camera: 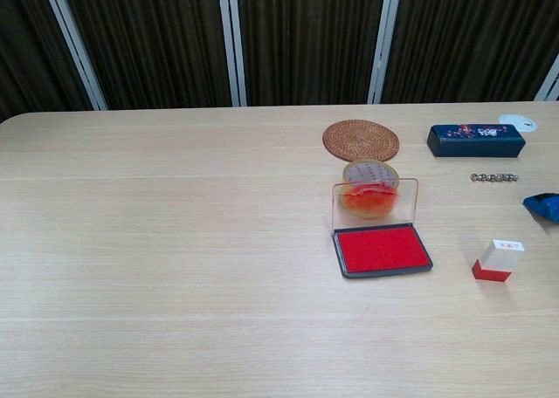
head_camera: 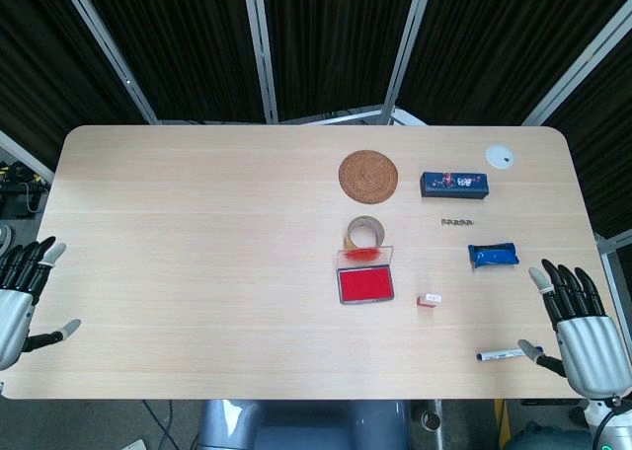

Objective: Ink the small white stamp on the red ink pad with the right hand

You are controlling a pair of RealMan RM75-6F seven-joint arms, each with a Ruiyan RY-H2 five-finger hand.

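At lower left of the head view, the left robot hand (head_camera: 20, 297) idles off the surface's (head_camera: 197, 253) edge, fingers spread, holding nothing. Moving to centre frame, the red ink pad (head_camera: 364, 285) lies with its clear lid raised, ready. Just right of it, apart from the pad, the small white stamp (head_camera: 430, 300) stands upright on its red base, untouched. At lower right, the right robot hand (head_camera: 583, 327) waits with fingers fanned wide, empty, well apart from the stamp. So we're at the very start, by my read: the reach hasn't begun. Next move calls for that right robot hand to travel up-left and pinch the stamp's white body.
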